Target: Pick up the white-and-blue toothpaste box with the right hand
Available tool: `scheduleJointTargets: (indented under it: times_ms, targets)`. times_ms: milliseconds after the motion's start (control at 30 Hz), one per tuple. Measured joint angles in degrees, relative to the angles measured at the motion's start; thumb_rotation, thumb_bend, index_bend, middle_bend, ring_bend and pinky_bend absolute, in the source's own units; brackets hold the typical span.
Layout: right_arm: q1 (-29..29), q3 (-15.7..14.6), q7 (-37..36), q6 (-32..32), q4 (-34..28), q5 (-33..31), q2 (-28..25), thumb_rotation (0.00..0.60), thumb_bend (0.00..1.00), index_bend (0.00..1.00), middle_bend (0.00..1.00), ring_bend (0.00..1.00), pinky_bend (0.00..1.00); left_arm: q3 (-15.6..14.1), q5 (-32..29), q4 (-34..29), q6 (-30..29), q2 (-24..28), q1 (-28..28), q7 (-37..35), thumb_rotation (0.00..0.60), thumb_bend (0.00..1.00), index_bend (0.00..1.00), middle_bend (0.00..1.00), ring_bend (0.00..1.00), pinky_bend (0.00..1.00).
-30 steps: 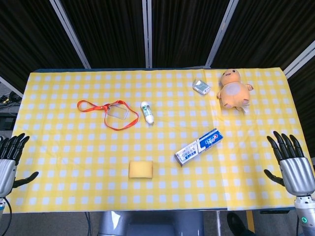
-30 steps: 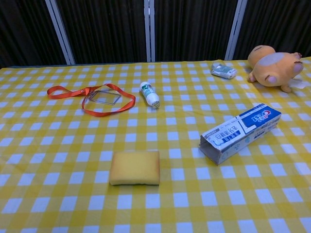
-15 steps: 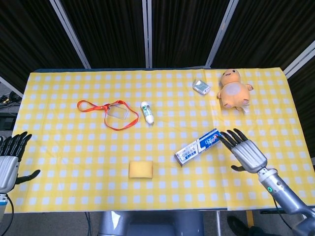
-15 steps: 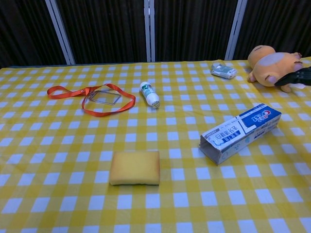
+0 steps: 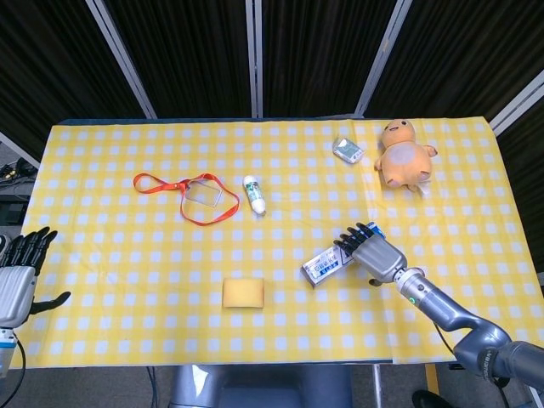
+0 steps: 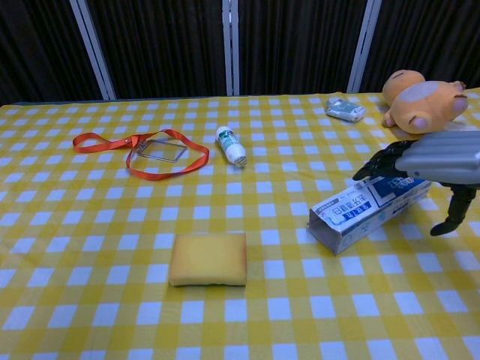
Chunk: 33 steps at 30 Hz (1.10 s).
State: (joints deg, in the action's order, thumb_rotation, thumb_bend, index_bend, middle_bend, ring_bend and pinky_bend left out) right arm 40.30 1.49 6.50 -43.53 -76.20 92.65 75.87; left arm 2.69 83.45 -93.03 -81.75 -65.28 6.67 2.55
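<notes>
The white-and-blue toothpaste box (image 5: 325, 264) (image 6: 351, 212) lies flat and slanted on the yellow checked tablecloth, right of centre. My right hand (image 5: 375, 253) (image 6: 431, 162) hovers over the box's far right end, covering it, with its fingers spread toward the left and its thumb hanging down on the near side. The chest view shows nothing gripped in it. My left hand (image 5: 19, 278) is at the table's left edge, fingers apart and holding nothing; the chest view does not show it.
A yellow sponge (image 5: 243, 292) (image 6: 208, 259) lies near the front middle. Further back are an orange lanyard with a card (image 5: 192, 195) (image 6: 154, 151), a small white bottle (image 5: 254, 194) (image 6: 231, 145), a small packet (image 5: 347, 150) (image 6: 345, 109) and an orange plush toy (image 5: 404, 155) (image 6: 420, 94).
My right hand has swept in from the table's right edge leftward and now sits above the toothpaste box's right end. The box and my left hand have stayed put.
</notes>
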Motion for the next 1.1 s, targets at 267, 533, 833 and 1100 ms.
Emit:
scheduleJointTargets:
  times_ms: [267, 533, 833, 1100]
  targets:
    - [1.5, 0.2, 2.2, -0.1, 1.4, -1.2, 4.1, 0.6, 0.25, 0.19, 0.19, 0.07, 0.1, -0.1, 0.0, -0.1, 0.1, -0.2, 0.1, 0.5, 0.6, 0.0, 0.0, 0.0, 0.0, 0.0]
    - [1.6, 0.2, 3.2, -1.3, 2.9, -2.8, 6.1, 0.6, 0.3, 0.4, 0.44, 0.31, 0.22, -0.1, -0.2, 0.0, 0.1, -0.2, 0.1, 0.3, 0.6, 0.0, 0.0, 0.0, 0.0, 0.0]
    - [1.0, 0.1, 3.1, -7.7, 4.0, -0.3, 6.4, 0.6, 0.32, 0.41, 0.46, 0.34, 0.25, -0.2, -0.1, -0.2, 0.1, -0.1, 0.1, 0.0, 0.6, 0.0, 0.0, 0.0, 0.0, 0.0]
    - [0.3, 0.8, 12.3, -18.3, 4.5, 5.7, 4.2, 0.6, 0.32, 0.41, 0.46, 0.34, 0.25, -0.5, 0.7, -0.8, -0.4, 0.4, -0.1, -0.7, 0.6, 0.0, 0.0, 0.0, 0.0, 0.0]
